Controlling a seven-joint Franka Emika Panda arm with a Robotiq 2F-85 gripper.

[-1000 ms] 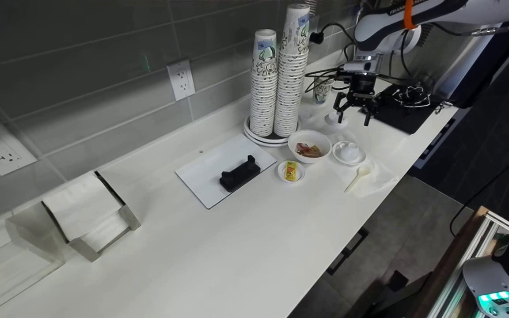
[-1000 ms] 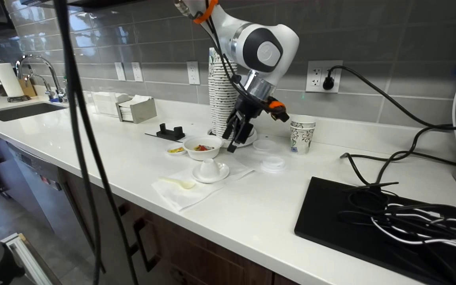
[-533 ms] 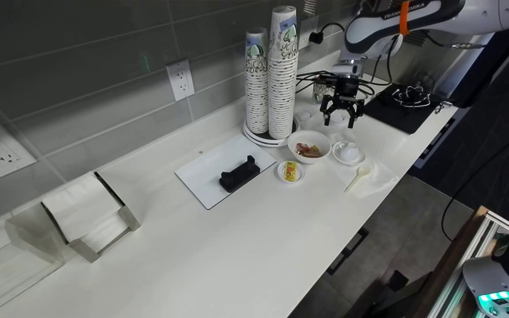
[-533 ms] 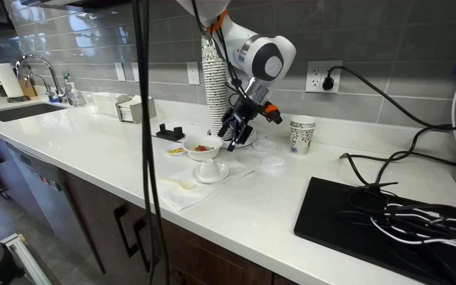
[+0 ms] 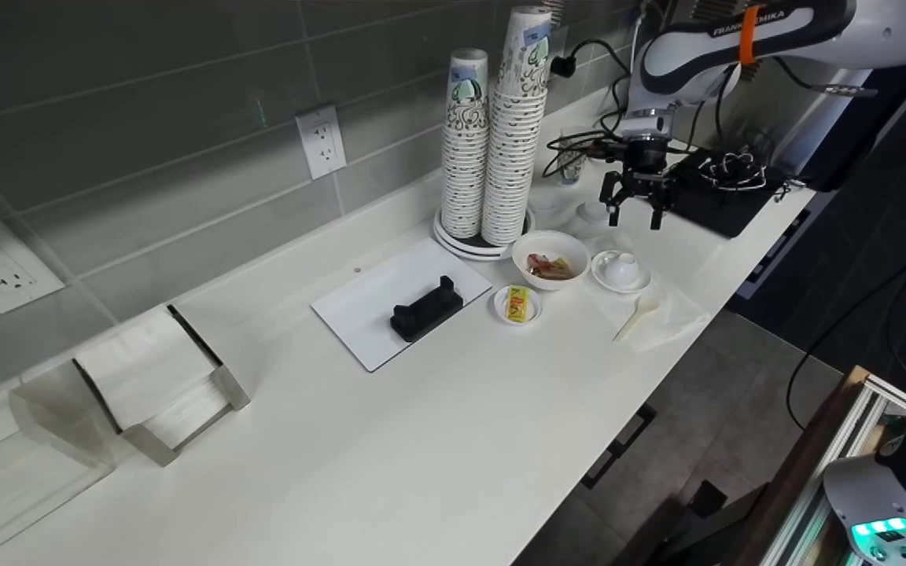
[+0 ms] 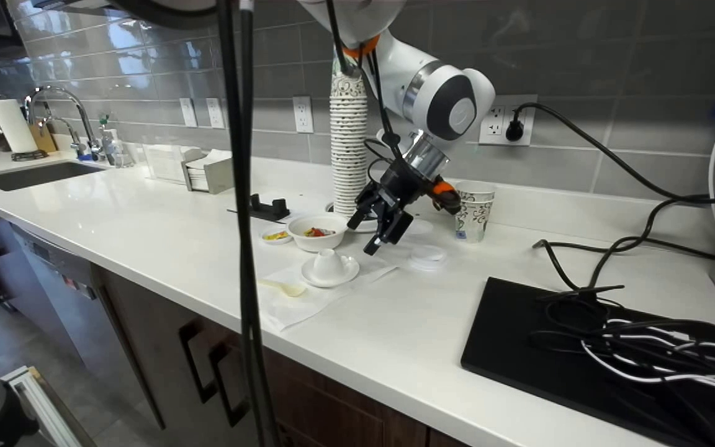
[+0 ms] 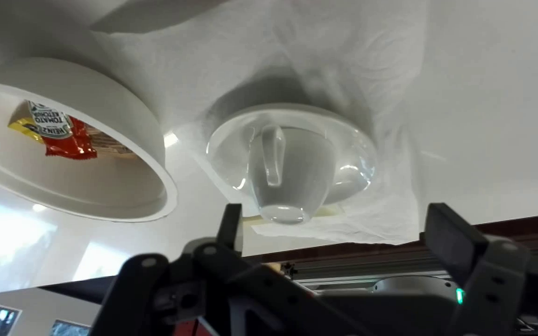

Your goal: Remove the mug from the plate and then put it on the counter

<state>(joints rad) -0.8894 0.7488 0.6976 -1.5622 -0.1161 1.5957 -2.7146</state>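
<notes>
The small white mug [image 5: 622,269] sits upside down on the round white plate [image 6: 351,267], base up, in both exterior views. In the wrist view the mug [image 7: 297,163] shows its handle and base, with the plate [image 7: 355,140] behind it. The plate rests on a thin white napkin on the white counter [image 5: 421,424]. My gripper [image 5: 634,220] is open and empty, above the counter and apart from the mug. In the wrist view the gripper [image 7: 336,221] has its jaws wide apart, with the mug showing toward the left finger [image 7: 230,226].
A white bowl [image 6: 317,233] with condiment packets stands beside the plate. A pale spoon [image 5: 638,314] lies on the napkin [image 6: 295,310]. Tall paper-cup stacks [image 5: 465,149] stand at the wall. Clear lids [image 6: 427,256] and a black board with cables [image 6: 519,347] lie nearby.
My open gripper first shifts toward the cup stacks, then back away from them, and now hangs slightly lower. The mug and plate have not moved.
</notes>
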